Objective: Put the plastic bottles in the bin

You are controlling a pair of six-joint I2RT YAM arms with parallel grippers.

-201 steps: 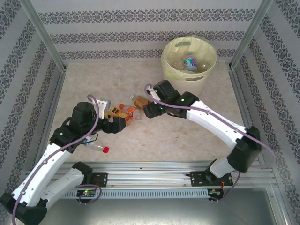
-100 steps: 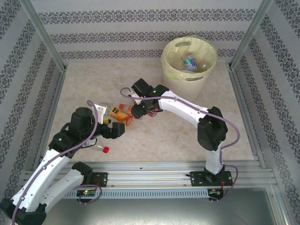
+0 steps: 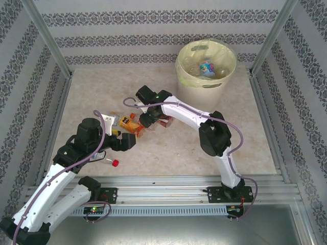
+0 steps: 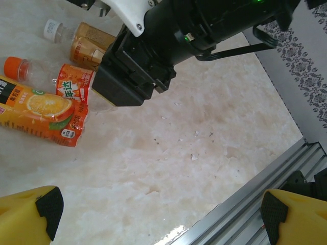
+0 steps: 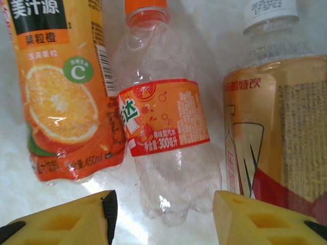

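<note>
Three plastic bottles lie side by side under my right gripper (image 5: 164, 220): an orange-juice one (image 5: 61, 87), a small clear one with an orange-red label (image 5: 163, 132) and a tea one with a brown label (image 5: 278, 127). The jaws are open, their yellow fingertips (image 5: 66, 219) either side of the small bottle's base with a gap showing on the left. From above, that gripper (image 3: 144, 122) sits on the cluster (image 3: 130, 126) mid-table. My left gripper (image 4: 161, 219) is wide open over bare table, just left of the cluster (image 3: 127, 143). The bin (image 3: 204, 89) stands at the back right with bottles (image 3: 206, 67) inside.
A clear bottle with a red cap (image 3: 114, 163) lies by the left arm near the front rail (image 3: 168, 179). A pale-labelled bottle (image 3: 113, 120) lies left of the cluster. Patterned walls and metal posts (image 3: 48, 38) enclose the table. In the left wrist view the right arm's black body (image 4: 138, 66) hangs over the bottles.
The right arm has folded and swung left, carrying its gripper onto the bottle cluster, with its jaws narrower than before. The left gripper has drawn back slightly toward the front edge.
</note>
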